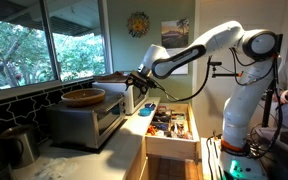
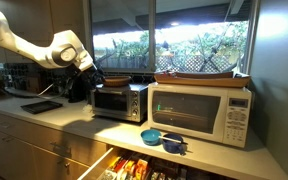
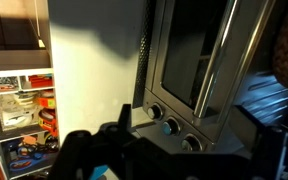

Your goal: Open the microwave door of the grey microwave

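The grey microwave (image 2: 121, 101) stands on the counter left of a white microwave, with its door (image 2: 111, 103) shut. In an exterior view it sits in front of the white appliance (image 1: 117, 88). My gripper (image 2: 90, 72) hovers at the grey microwave's upper left front corner, and it also shows in an exterior view (image 1: 137, 82). In the wrist view the picture is turned. The door's dark glass (image 3: 189, 50), its bar handle (image 3: 234, 70) and three knobs (image 3: 169, 125) lie close ahead. The gripper (image 3: 199, 138) is open and empty, with its fingers apart on either side of the knobs.
A white microwave (image 2: 199, 110) with a wooden tray (image 2: 199, 72) on top stands right of the grey microwave. Blue bowls (image 2: 156, 136) sit on the counter in front. A drawer full of items (image 1: 170, 125) is pulled open below. Dark appliances (image 2: 29, 78) stand at the left.
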